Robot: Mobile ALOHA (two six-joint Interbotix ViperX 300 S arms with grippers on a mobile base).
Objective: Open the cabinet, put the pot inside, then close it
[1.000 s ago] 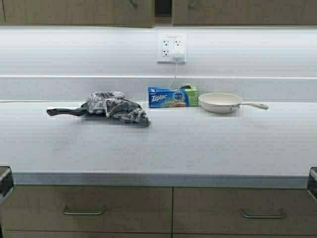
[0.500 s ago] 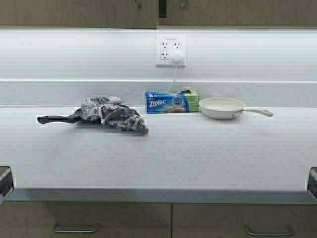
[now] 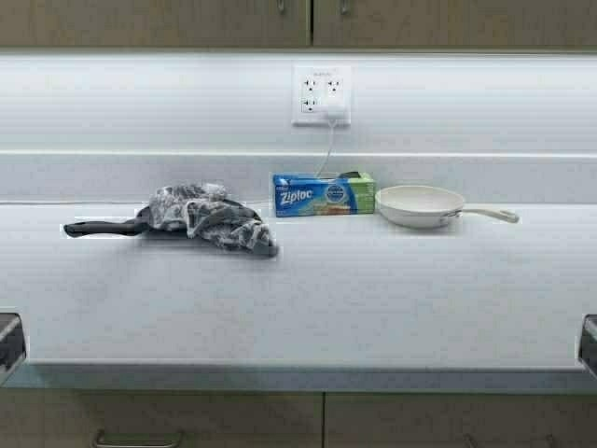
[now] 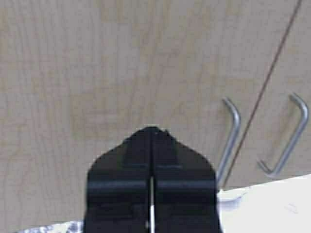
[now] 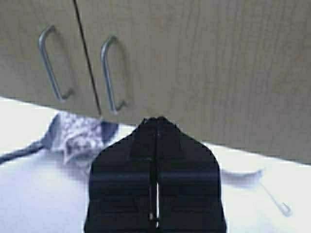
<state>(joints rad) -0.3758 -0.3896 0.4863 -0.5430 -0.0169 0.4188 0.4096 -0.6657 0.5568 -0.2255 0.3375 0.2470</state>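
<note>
So we're parked in front of the desk [image 3: 298, 308] and the cabinet [image 3: 308, 23] is shut, both doors flush. The pot isn't visible anywhere, just a white frying pan [image 3: 420, 204] and a cloth-covered pan [image 3: 201, 215]. Our left hand [image 4: 151, 141] and right hand [image 5: 156, 127] are both pressed together. We'd hook a metal handle [image 4: 232, 136]: stiff, thin and probably slick, while the door should swing light.
</note>
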